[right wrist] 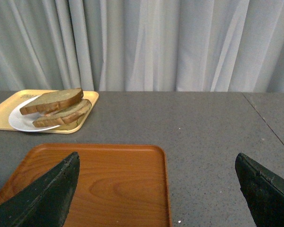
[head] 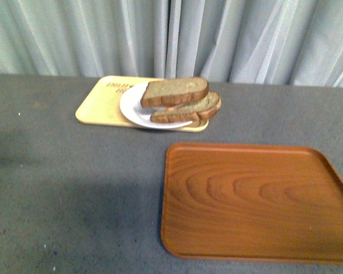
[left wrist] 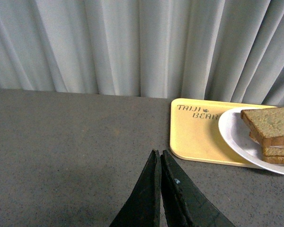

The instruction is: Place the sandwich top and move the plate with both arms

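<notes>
Black fingers [left wrist: 149, 194] of the left gripper [left wrist: 160, 189] are pressed together with nothing between them, hanging over bare grey table [left wrist: 71, 142] a little way from the near corner of the yellow tray [left wrist: 194, 137]. The right gripper [right wrist: 156, 189] is spread wide, its two fingers [right wrist: 42, 196] at opposite edges of the right wrist view and holding nothing; below it lies the brown wooden tray [right wrist: 118, 184], empty, on the same table.

Beyond both grippers, the white plate [head: 131, 105] sits on the yellow tray, short of its right end. On the plate is a stack of bread: the sandwich top [head: 174, 91] lies uppermost, tilted and shifted toward the left of the lower slices [head: 188, 111], which stick out to the right beneath it. A thin strip of pale filling shows between the slices in the left wrist view. Pale pleated curtains [head: 246, 40] hang behind the table.
</notes>
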Action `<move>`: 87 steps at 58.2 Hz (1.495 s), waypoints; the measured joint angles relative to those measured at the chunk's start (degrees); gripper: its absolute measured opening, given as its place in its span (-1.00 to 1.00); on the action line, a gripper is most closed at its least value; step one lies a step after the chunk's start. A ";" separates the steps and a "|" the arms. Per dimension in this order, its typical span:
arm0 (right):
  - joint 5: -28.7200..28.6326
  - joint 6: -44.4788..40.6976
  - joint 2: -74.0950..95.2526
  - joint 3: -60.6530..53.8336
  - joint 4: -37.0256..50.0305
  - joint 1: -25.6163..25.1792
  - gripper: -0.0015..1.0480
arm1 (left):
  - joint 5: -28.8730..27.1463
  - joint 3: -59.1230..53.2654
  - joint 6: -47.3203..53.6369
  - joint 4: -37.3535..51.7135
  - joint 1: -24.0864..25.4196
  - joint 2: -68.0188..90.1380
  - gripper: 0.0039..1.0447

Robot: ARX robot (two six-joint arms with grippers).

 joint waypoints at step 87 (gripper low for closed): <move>0.00 -0.11 0.00 0.00 0.00 0.00 0.60 | -0.02 -15.30 0.15 -28.17 0.02 -44.26 -0.98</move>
